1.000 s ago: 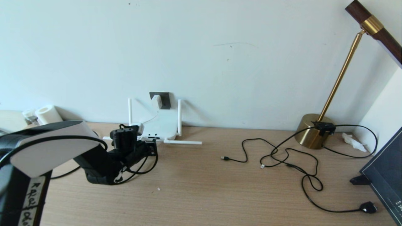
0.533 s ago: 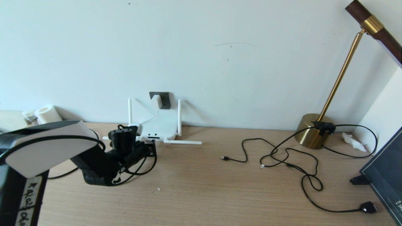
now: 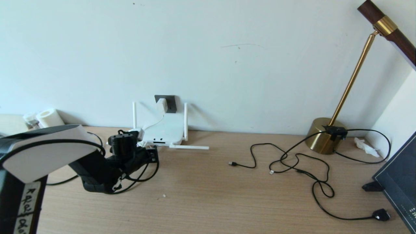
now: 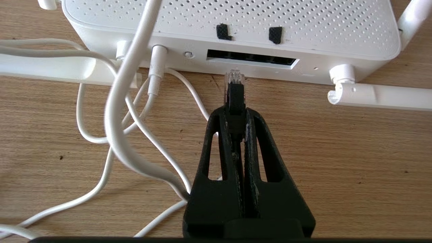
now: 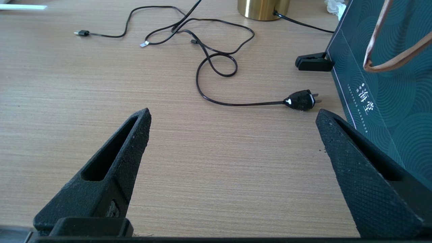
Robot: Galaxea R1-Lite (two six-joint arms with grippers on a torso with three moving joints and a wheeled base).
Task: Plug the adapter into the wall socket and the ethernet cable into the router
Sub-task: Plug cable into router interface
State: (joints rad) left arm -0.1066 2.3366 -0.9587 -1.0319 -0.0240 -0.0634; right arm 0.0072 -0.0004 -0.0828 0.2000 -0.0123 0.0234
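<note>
One ethernet cable (image 4: pixel 235 96) sits pinched in my left jaws, its clear tip just short of the one router's (image 4: pixel 229 30) port row. Four antennas. My right jaws gape wide over bare worktop (image 5: pixel 101 84).

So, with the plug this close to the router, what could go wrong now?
The clear-tipped black ethernet plug sits slightly below the flat white router's dark port row, so it may hit the casing. The thin white cord loops close to the left gripper and could snag.
</note>
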